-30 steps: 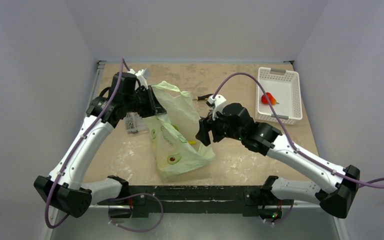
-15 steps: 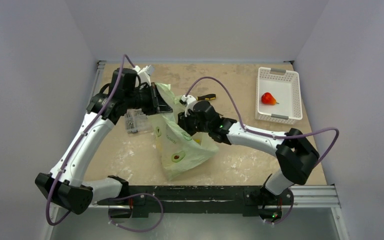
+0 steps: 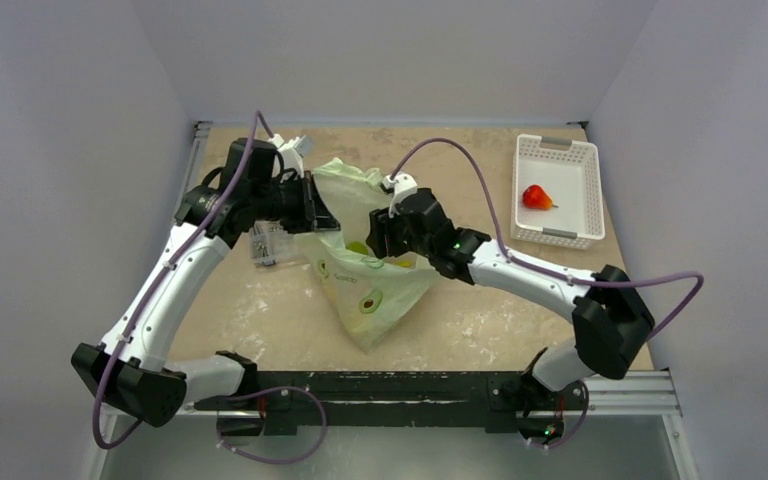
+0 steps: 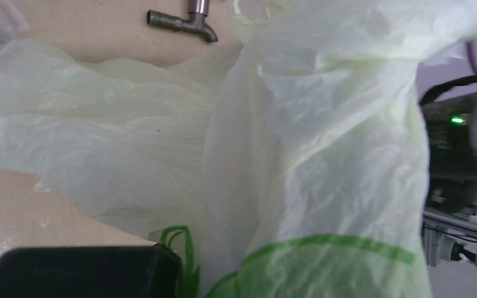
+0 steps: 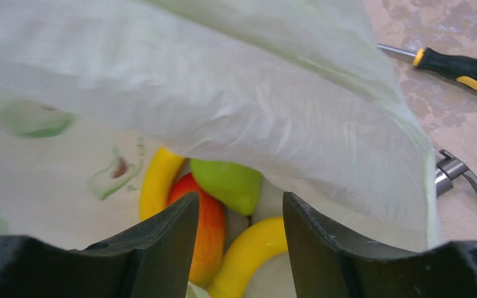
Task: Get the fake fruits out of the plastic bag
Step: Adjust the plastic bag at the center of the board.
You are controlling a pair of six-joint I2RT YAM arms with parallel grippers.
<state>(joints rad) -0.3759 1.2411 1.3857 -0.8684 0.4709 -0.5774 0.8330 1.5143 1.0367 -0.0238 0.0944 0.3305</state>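
The pale yellow-green plastic bag lies mid-table, its left edge lifted. My left gripper is shut on that edge; in the left wrist view the bag drapes over the jaws and only one black finger shows. My right gripper is open at the bag's mouth. Just ahead of its fingers, inside the bag, lie a yellow banana, a green pear, a red-orange fruit and another yellow fruit. A red fruit lies in the basket.
The white slotted basket stands at the far right. A yellow-and-black screwdriver and a metal tap-like part lie beyond the bag; the metal part also shows in the left wrist view. A clear plastic item lies by the left arm.
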